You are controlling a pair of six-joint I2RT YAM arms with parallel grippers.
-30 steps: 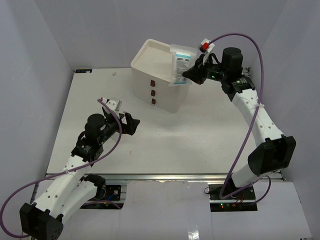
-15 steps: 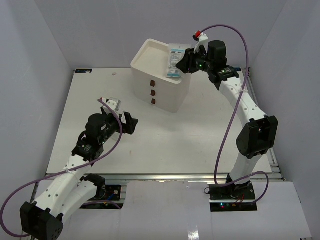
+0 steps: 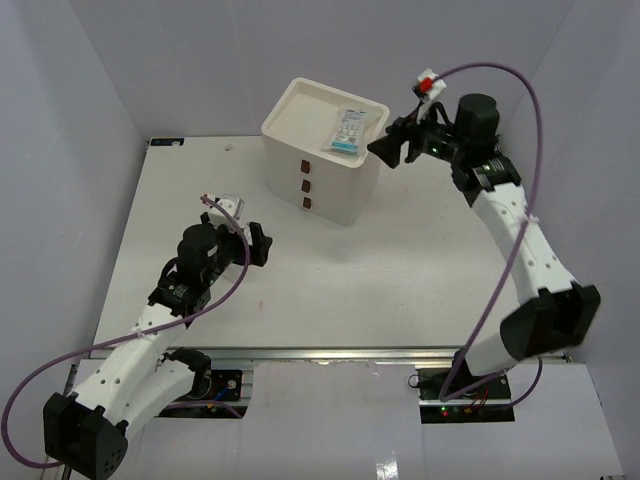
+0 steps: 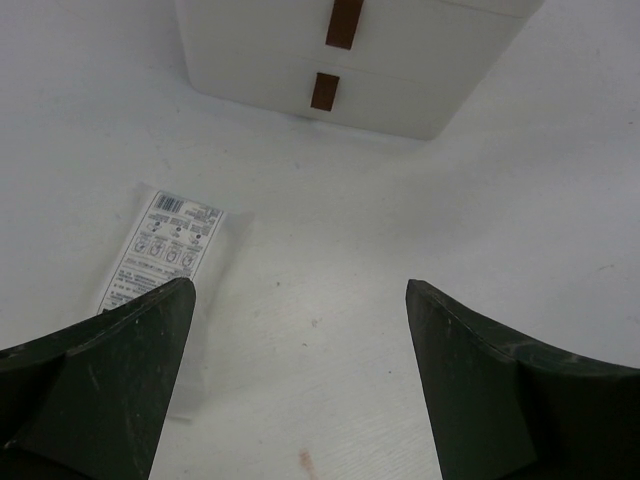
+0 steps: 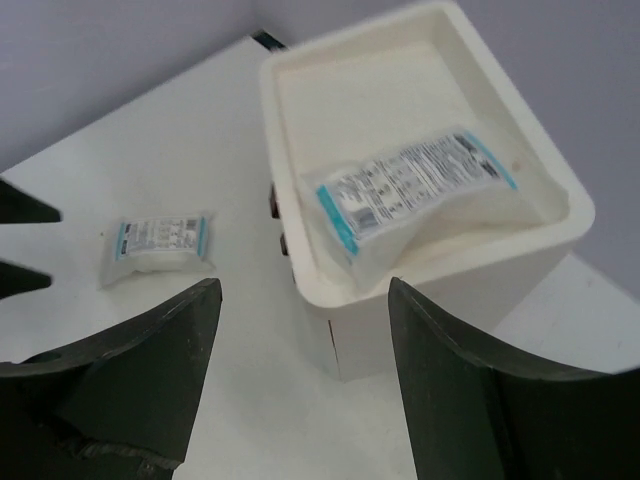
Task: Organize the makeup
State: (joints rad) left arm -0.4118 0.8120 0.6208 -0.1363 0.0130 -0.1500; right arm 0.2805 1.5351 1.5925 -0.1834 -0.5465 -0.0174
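Observation:
A clear sachet with blue print [image 3: 348, 131] [image 5: 415, 190] lies flat in the top tray of the cream drawer box [image 3: 300, 125] [image 5: 440, 275]. My right gripper [image 3: 386, 150] [image 5: 303, 290] hovers just right of the box, open and empty, apart from the sachet. A second blue-print sachet [image 4: 165, 250] [image 5: 160, 240] lies on the table left of the box. My left gripper [image 3: 262, 243] [image 4: 298, 290] hangs well above the table beside that sachet, open with nothing between its fingers. From above that sachet is hidden by the left arm.
The box front [image 4: 400, 90] shows brown drawer handles [image 4: 342, 22] facing the left gripper. White walls close the table in at the back and on both sides. A small reddish stain [image 4: 305, 458] marks the table under the left gripper.
My right gripper opened and let go of the sachet, which now lies in the box's top tray. The right arm then drew back to the right. The left gripper shifted only slightly.

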